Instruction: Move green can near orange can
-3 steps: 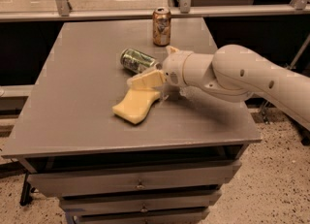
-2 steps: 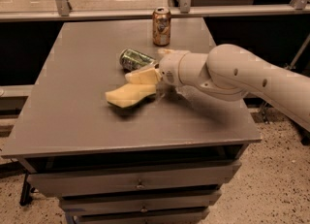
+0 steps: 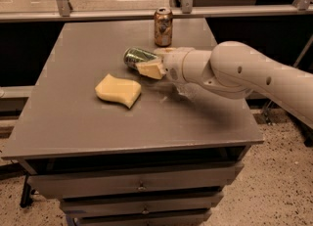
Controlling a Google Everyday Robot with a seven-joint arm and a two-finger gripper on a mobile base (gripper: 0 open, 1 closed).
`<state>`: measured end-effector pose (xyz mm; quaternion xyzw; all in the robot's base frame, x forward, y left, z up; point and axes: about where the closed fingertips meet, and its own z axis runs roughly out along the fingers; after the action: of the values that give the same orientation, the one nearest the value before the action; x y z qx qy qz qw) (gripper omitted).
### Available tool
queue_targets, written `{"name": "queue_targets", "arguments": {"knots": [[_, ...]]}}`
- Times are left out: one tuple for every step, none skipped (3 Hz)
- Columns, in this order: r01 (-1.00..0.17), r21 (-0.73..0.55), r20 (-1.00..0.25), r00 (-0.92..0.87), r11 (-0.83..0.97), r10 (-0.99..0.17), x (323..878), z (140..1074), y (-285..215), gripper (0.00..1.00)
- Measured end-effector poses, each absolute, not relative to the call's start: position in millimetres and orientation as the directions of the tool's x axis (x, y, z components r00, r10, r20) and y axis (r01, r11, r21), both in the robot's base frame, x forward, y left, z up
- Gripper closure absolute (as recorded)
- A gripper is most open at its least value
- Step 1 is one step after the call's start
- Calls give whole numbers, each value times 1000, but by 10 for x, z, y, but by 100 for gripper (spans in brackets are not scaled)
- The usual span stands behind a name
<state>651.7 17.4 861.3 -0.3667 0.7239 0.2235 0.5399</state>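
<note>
The green can (image 3: 137,56) lies on its side on the grey table (image 3: 88,39), silver end facing left. The orange can (image 3: 163,26) stands upright just behind it, near the table's far edge. My gripper (image 3: 156,59) reaches in from the right at the green can's right end. Its pale yellow fingers (image 3: 149,69) stand apart, one in front of the can and one behind it. The can's right end is hidden by the gripper. I cannot tell whether the fingers touch the can.
A yellow sponge (image 3: 118,90) lies on the table to the front left of the green can, apart from the gripper. My white arm (image 3: 244,71) crosses the table's right side. Drawers are below the tabletop, and a rail runs behind it.
The sponge has slid left and away from the gripper. The gripper has moved slightly back, up to the green can. Both cans have stayed in place.
</note>
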Motion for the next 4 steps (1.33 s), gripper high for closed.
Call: {"name": "queue_targets", "arguments": {"knots": [[-760,-102,-945,-128,642,-302,6557,8741,55,88],[-732,-147,-941,-104,665,-323,6622,8908,-187,100],[-704,-186,-936,-86,685,-342,6726,8977,-428,100],[-692,-201,-936,-74,694,-345,6850,8950,-616,100]]}}
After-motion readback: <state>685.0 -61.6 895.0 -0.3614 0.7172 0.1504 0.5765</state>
